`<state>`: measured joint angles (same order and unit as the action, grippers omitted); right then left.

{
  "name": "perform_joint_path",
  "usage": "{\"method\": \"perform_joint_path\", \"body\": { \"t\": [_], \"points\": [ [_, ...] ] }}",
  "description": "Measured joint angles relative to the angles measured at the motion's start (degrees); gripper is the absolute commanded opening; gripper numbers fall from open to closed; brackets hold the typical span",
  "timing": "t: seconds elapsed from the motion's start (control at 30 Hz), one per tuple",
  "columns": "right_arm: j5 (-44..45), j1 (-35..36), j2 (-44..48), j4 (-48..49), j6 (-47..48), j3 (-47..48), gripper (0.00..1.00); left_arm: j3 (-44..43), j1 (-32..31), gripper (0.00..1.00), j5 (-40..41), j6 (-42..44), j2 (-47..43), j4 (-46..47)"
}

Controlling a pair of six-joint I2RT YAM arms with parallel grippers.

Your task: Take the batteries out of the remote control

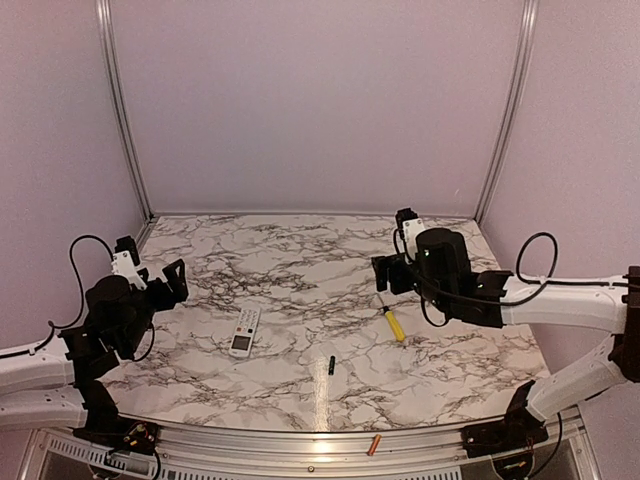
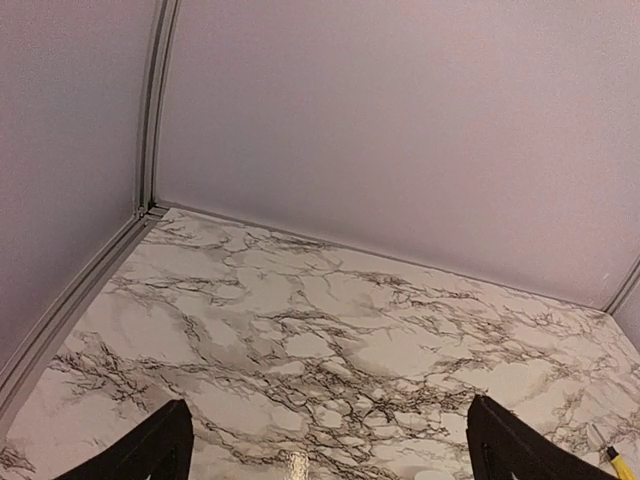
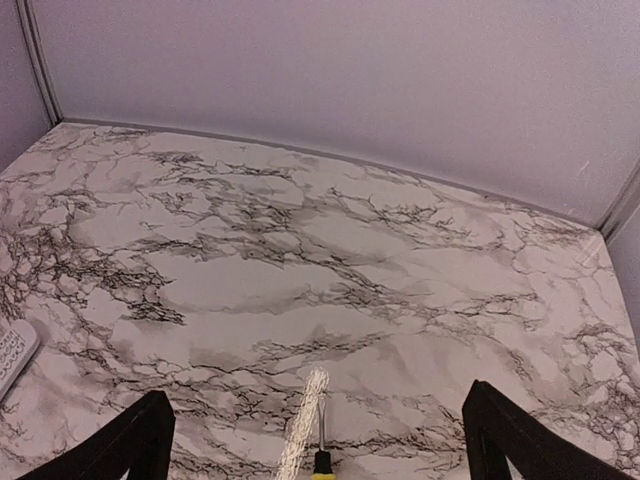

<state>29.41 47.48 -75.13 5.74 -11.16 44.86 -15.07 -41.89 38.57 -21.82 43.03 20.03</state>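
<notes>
Overhead and wrist views of the marbled surface (image 1: 300,260), enclosed by plain pale walls (image 1: 320,100).

(a) The remote control (image 1: 244,333), a white handset, lies face up left of centre with its grey display at the near end. Its rows of buttons run away from the arms. The printing on the keys and display is too small to read, and no brand mark can be made out.

(b) A dark cell (image 1: 331,365) lies alone on the surface, to the right of the remote and apart from it.

(c) An orange-red cell (image 1: 373,445) rests off the marble on the metal rail (image 1: 250,455) at the near edge, well apart from the dark one.

(d) A yellow-handled screwdriver (image 1: 395,324) lies right of centre, just below the right pincer (image 3: 317,392). In the right wrist view its shaft points away between the two black fingers (image 3: 135,440).

(e) The right pincer hangs above the surface with its jaws wide apart and nothing between them.

(f) The left pincer (image 2: 327,400) is raised at the left side of the surface, likewise spread wide and empty. It is well apart from the remote.
</notes>
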Motion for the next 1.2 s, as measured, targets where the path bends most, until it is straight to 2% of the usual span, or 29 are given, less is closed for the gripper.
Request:
{"method": "perform_joint_path", "body": {
  "t": [0.1, 0.3, 0.43, 0.6, 0.77, 0.9, 1.03, 1.2],
  "points": [
    [0.94, -1.95, 0.81, 0.26, 1.57, 0.07, 0.99, -3.37, 0.13, 0.99, 4.83, 2.91, 2.51, -0.28],
    [0.96, -10.69, 3.17, 3.41, 4.22, -1.16, 0.99, -5.03, 3.08, 0.99, 12.04, 8.35, 7.85, 0.24],
    [-0.02, -14.14, 5.90, 7.63, 7.34, -5.81, 0.99, -5.09, 6.23, 0.99, 14.32, 11.08, 11.26, 1.16],
    [-0.94, -18.29, 7.85, 12.96, 11.02, -12.26, 0.99, -5.03, 11.69, 0.99, 15.52, 14.69, 16.33, 6.73],
    [-1.60, -24.00, 8.76, 20.59, 14.27, -19.02, 0.99, -3.61, 16.55, 0.99, 15.52, 18.01, 21.90, 15.43],
    [-0.98, -25.27, 8.17, 32.24, 20.13, -25.90, 0.99, -3.13, 20.81, 0.99, 13.66, 18.93, 27.32, 20.87],
    [-1.07, -26.56, 3.93, 43.01, 23.69, -30.77, 0.99, -0.46, 24.57, 0.99, 8.85, 20.00, 30.56, 27.21],
    [-5.62, -32.74, -2.12, 53.92, 23.19, -31.82, 0.99, 1.64, 28.02, 0.99, 2.58, 22.58, 33.03, 35.82]
  ]
}}
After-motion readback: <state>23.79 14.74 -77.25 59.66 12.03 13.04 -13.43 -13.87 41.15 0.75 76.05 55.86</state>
